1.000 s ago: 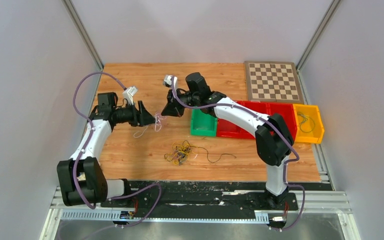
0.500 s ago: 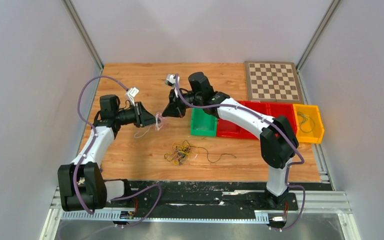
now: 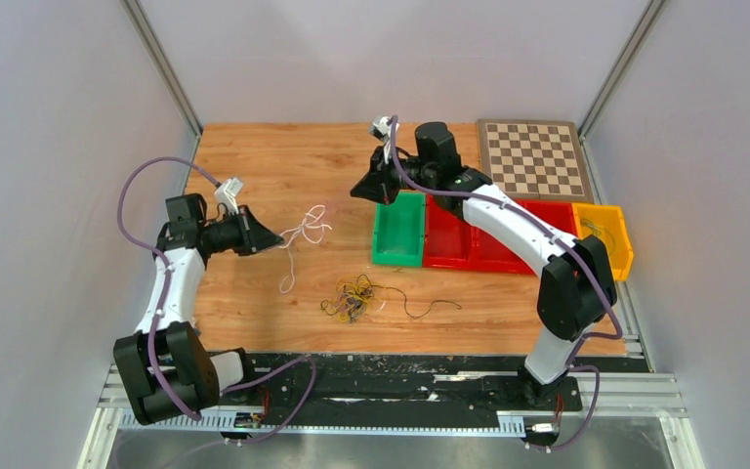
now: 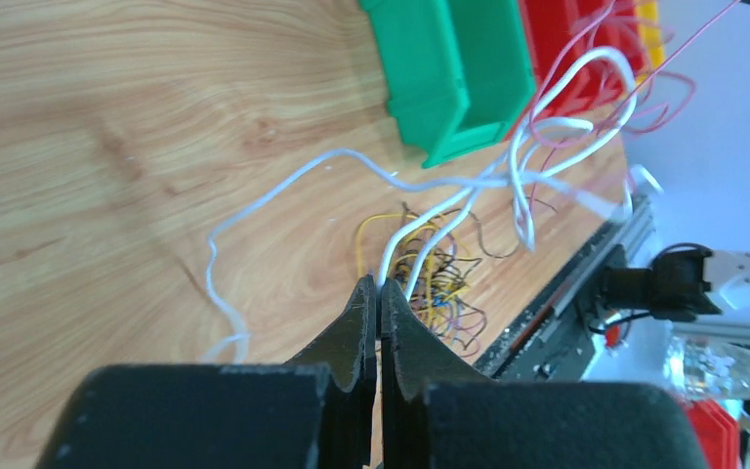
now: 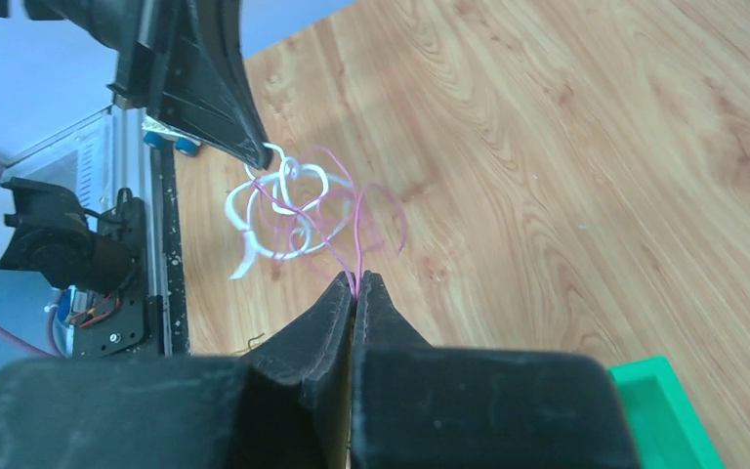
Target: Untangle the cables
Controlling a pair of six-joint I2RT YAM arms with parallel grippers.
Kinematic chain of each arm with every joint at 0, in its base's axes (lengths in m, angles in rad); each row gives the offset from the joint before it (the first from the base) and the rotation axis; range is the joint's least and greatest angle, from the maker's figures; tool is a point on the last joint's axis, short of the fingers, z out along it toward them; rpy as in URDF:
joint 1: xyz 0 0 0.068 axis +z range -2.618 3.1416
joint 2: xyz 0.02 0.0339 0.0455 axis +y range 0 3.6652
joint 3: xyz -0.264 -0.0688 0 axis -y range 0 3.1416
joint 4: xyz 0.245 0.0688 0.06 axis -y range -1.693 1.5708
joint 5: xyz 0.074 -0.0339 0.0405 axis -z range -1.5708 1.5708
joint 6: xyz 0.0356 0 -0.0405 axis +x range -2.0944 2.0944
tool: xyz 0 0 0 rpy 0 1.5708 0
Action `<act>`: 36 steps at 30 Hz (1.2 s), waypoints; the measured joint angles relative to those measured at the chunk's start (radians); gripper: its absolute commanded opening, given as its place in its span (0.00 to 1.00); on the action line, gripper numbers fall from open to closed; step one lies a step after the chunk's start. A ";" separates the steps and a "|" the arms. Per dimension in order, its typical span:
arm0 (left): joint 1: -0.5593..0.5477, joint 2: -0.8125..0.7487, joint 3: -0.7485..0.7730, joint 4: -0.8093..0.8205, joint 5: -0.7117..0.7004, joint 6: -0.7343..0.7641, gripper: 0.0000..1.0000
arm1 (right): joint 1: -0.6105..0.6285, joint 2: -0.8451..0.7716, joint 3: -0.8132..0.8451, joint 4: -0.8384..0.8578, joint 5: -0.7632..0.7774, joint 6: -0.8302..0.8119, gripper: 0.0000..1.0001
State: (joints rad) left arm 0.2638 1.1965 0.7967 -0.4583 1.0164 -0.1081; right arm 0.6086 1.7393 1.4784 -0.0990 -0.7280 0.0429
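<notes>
The cables lie in two groups. A snarl of yellow, dark and blue cables rests on the wood near the front edge, also seen in the left wrist view. A looped white cable hangs between the arms, with a thin pink cable wound through its loops. My left gripper is shut on the white cable at its fingertips. My right gripper is shut on the pink cable, pinched at its tips. The pink cable runs taut toward the right arm.
A green bin, red bins and a yellow bin with a cable in it stand in a row at the right. A chessboard lies at the back right. The black rail runs along the front edge.
My left gripper has shut on the white cable and moved left. The right gripper has moved right and back with the pink cable, so the pink strand is stretched out.
</notes>
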 measured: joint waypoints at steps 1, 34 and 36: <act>0.012 0.000 0.009 -0.023 -0.020 0.021 0.00 | -0.010 -0.004 -0.008 0.000 0.005 0.001 0.00; 0.129 0.220 0.106 -0.232 -0.558 0.304 0.00 | -0.435 -0.412 0.037 -0.139 0.180 -0.012 0.00; 0.114 0.207 0.137 -0.248 -0.492 0.309 0.00 | -0.460 -0.451 0.017 -0.188 0.178 -0.041 0.00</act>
State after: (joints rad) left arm 0.3775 1.4033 0.9337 -0.7063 0.5243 0.2012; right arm 0.1486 1.2888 1.4956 -0.2871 -0.5503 0.0017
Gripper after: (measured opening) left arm 0.008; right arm 0.005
